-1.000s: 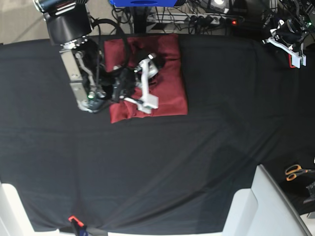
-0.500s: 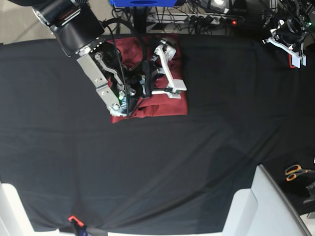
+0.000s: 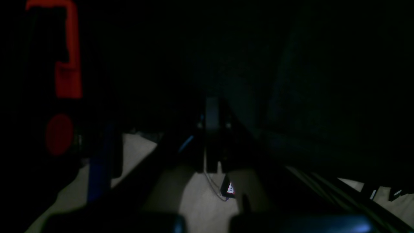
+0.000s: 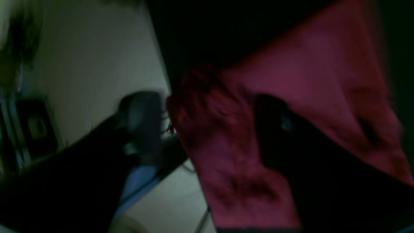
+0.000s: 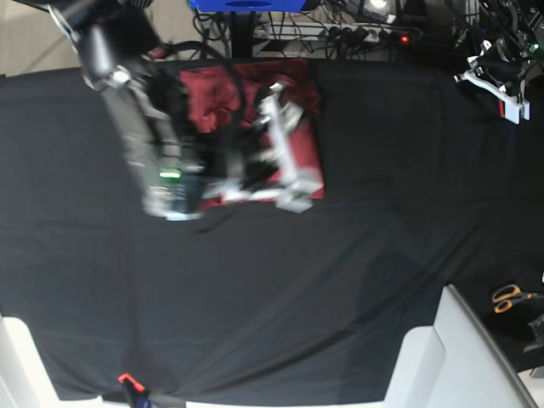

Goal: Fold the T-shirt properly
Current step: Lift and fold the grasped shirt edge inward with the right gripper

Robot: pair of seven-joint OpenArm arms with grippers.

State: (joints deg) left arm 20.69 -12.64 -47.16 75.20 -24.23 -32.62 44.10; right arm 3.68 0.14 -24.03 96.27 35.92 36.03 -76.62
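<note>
Risen since before: right end effector [image 5: 285,183], spread unclear through blur, above shirt [image 5: 308,149] folded at far edge. Left end effector [image 5: 497,81] closed, parked far corner. Could snag and undo fold.

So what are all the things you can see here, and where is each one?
T-shirt: one, dark red, folded into a block at the far side of the cloth, partly under the right arm.
Black cloth: one, black, covers the whole table.
Scissors: one pair, orange handles, near the right edge of the base view.
Power strip: one, pale, on the floor beyond the table, among cables.
Blue thing: one, top edge of the base view; what it is I cannot tell.
Right arm's fingers: one pair, white, over the T-shirt, blurred.
Left arm's fingers: one pair, white, shut, at the far corner, away from the shirt.
</note>
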